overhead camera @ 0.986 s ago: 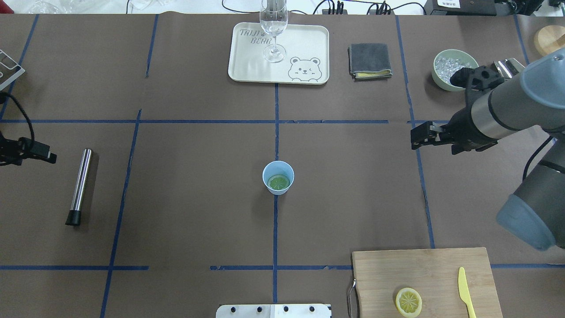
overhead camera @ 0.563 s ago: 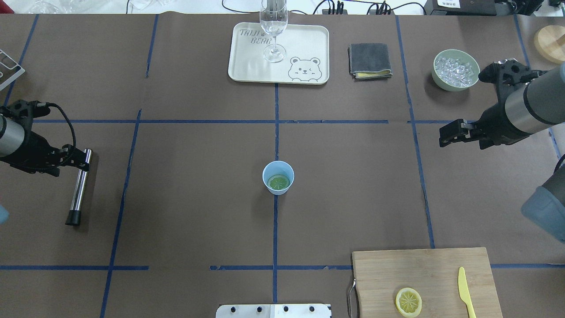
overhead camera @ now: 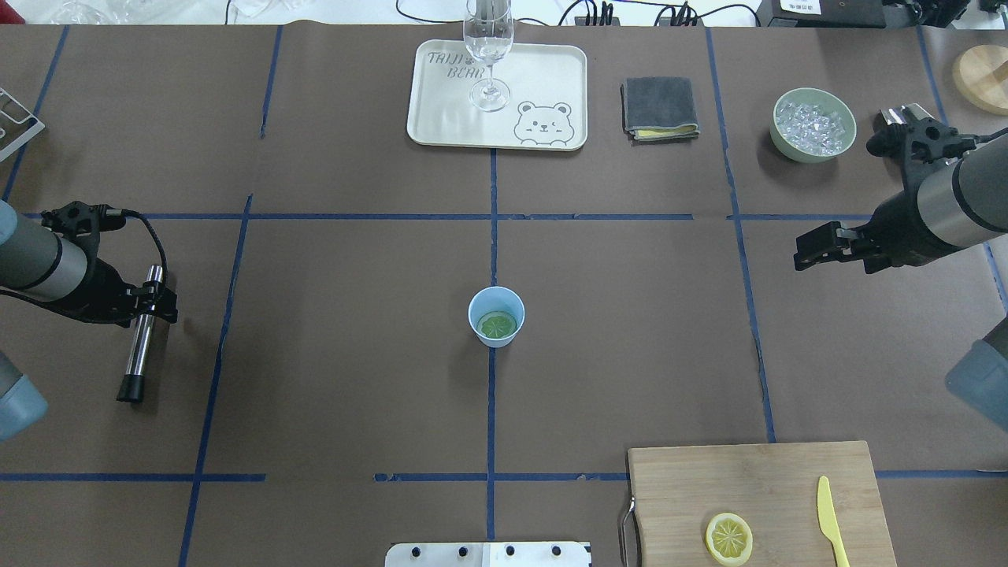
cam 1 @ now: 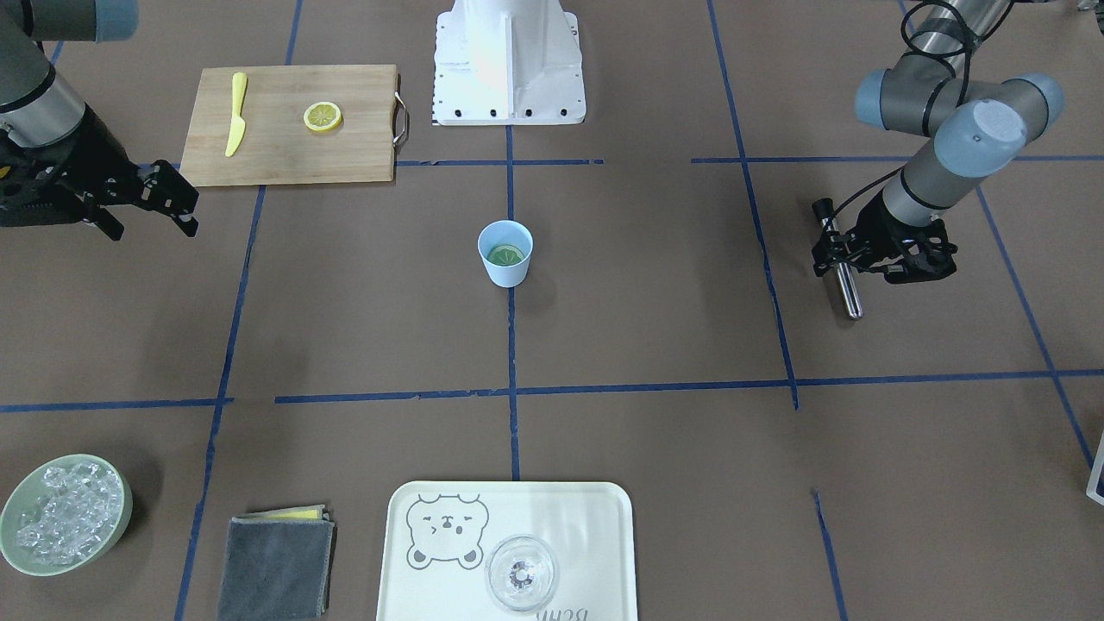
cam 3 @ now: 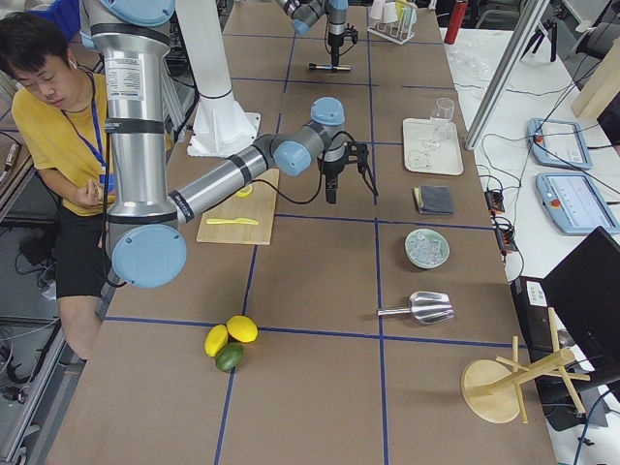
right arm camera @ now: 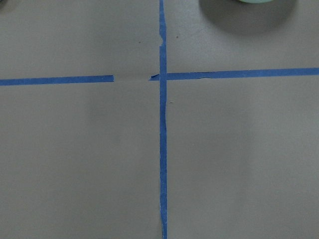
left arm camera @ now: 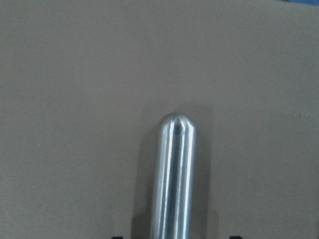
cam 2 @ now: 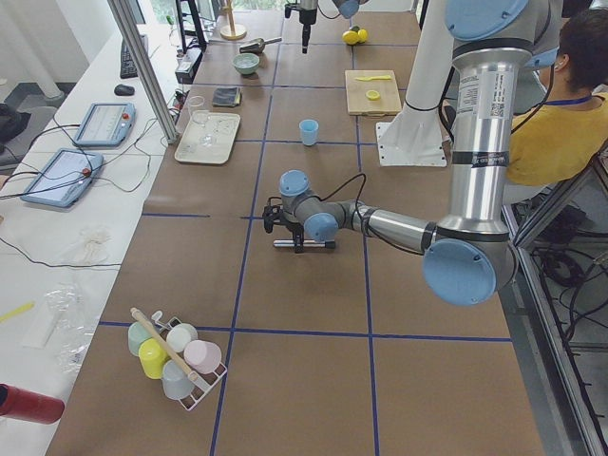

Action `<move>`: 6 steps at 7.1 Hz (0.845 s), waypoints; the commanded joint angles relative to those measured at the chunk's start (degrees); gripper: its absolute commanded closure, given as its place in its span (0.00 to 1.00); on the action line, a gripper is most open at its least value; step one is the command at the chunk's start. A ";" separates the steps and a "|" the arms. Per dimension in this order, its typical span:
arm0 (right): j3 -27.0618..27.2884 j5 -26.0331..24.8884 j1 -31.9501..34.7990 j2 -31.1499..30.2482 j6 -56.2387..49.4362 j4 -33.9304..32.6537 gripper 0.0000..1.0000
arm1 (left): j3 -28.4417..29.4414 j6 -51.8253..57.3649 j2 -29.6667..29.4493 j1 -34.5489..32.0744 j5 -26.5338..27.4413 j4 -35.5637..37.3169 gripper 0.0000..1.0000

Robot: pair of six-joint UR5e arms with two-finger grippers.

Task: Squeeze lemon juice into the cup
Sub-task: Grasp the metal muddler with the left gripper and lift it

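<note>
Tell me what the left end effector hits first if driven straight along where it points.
Probably the steel rod, lying centred beneath the left end effector, with the jaws open either side; the gap to it is unclear.

Wine glass [overhead camera: 489, 55] on bear tray [overhead camera: 441, 110], grey cloth [overhead camera: 660, 105], ice bowl [overhead camera: 799, 153], steel rod [overhead camera: 139, 354], yellow knife [overhead camera: 824, 512] on board [overhead camera: 748, 480].

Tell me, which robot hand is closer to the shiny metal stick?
Left. The left gripper sits right over the metal stick, straddling it. The right gripper is far across the table, near the bowl of ice.
</note>
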 commanded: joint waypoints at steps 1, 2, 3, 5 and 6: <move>0.14 0.50 -0.04 0.10 0.10 0.08 0.00 | 0.73 1.82 -0.31 0.40 0.11 0.00 0.35; 0.14 0.67 -0.04 0.10 0.18 0.08 0.00 | 0.64 2.61 -0.22 0.40 0.02 0.00 0.92; 0.14 0.67 -0.04 0.19 0.27 0.08 0.00 | 0.47 2.79 -0.31 0.40 0.02 0.00 1.00; 0.05 0.67 -0.04 0.28 0.45 0.08 0.00 | -1.37 3.84 -0.22 -0.03 0.11 -0.17 1.00; -0.21 0.59 -0.12 0.28 0.45 0.08 0.00 | -2.86 3.93 -0.22 -0.21 0.11 -0.09 1.00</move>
